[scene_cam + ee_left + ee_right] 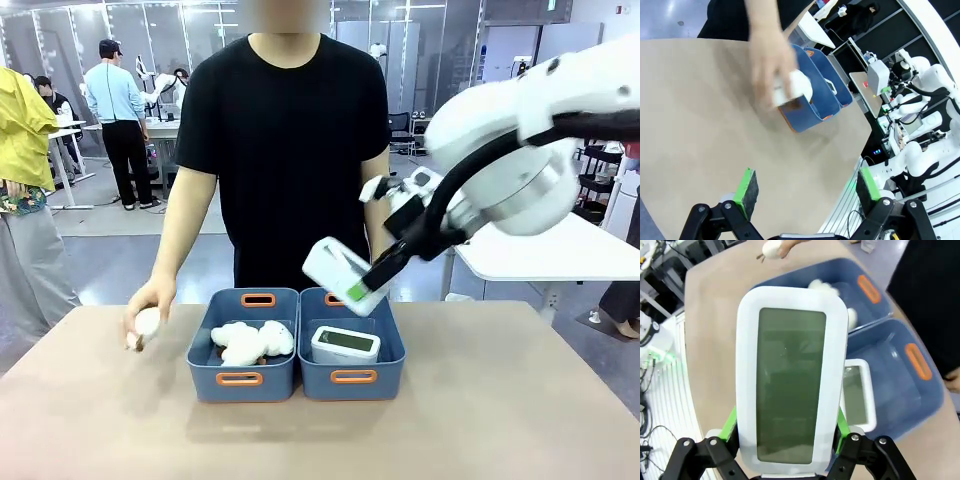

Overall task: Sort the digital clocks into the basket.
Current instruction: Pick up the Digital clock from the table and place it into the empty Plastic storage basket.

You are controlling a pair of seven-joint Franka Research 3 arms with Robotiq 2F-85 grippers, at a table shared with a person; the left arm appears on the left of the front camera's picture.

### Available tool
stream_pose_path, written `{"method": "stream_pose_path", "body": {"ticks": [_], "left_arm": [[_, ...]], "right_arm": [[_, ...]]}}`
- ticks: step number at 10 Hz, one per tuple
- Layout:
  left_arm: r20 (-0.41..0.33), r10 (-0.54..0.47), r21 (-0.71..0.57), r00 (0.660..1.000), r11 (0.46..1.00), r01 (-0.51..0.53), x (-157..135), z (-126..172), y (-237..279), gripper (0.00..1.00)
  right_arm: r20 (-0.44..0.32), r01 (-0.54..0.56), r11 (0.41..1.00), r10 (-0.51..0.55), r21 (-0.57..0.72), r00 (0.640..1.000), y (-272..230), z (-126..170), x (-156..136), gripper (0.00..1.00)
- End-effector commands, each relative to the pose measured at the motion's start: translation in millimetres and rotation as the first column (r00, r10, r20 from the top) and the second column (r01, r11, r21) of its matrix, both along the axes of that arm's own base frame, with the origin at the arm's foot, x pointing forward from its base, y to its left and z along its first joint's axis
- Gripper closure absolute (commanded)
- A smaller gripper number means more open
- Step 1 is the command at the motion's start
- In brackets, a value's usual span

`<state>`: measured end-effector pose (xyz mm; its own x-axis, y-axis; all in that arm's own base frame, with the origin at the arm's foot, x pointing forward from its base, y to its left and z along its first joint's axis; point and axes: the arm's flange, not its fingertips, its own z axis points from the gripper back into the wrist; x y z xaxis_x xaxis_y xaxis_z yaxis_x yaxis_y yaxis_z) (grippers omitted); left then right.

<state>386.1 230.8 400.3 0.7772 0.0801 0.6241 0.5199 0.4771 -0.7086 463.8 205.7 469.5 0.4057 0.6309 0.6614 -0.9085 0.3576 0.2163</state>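
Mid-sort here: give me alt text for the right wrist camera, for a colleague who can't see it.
The right gripper clamps a white digital clock, grey-green face toward the camera, above a blue basket that already holds a second clock. Beyond, a matching basket holds white fluffy toys, and a person's hand grips another white toy.

Reaching in from the right with the right arm, elbow raised high, forearm slanting down toward the middle. Clamping the right gripper (360, 284) on the two long edges of a digital clock (338, 268), carrying it tilted in mid-air. Holding the left gripper (807, 189) with its green pads (747, 187) spread wide apart. Curling the person's hand (147, 320) shut, low at picture left, arm reaching forward over the table.
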Motion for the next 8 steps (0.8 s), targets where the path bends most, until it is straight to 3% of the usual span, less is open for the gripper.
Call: {"method": "stream_pose_path", "body": {"ticks": [1, 3, 6, 8], "left_arm": [[-0.02, 0.002, 0.009, 1.0, 1.0, -0.001, -1.7, 2.6, -0.9, 0.0], [-0.02, 0.002, 0.009, 1.0, 1.0, -0.001, -1.7, 2.6, -0.9, 0.0], [-0.02, 0.002, 0.009, 1.0, 1.0, -0.001, -1.7, 2.6, -0.9, 0.0], [-0.02, 0.002, 0.009, 1.0, 1.0, -0.001, -1.7, 2.6, -0.9, 0.0]], "right_arm": [[0.001, 0.021, 1.0, -0.021, 0.024, 1.0, -0.3, -38.4, 7.8, 1.0], [0.004, 0.024, 0.999, -0.025, 0.023, 1.0, -8.6, -53.6, 11.6, 1.0], [0.021, 0.034, 0.999, -0.034, 0.032, 0.999, -40.1, -27.6, 11.0, 1.0], [-0.011, 0.064, 0.993, -0.063, 0.099, 0.998, -74.7, -14.4, 12.2, 1.0]]}}
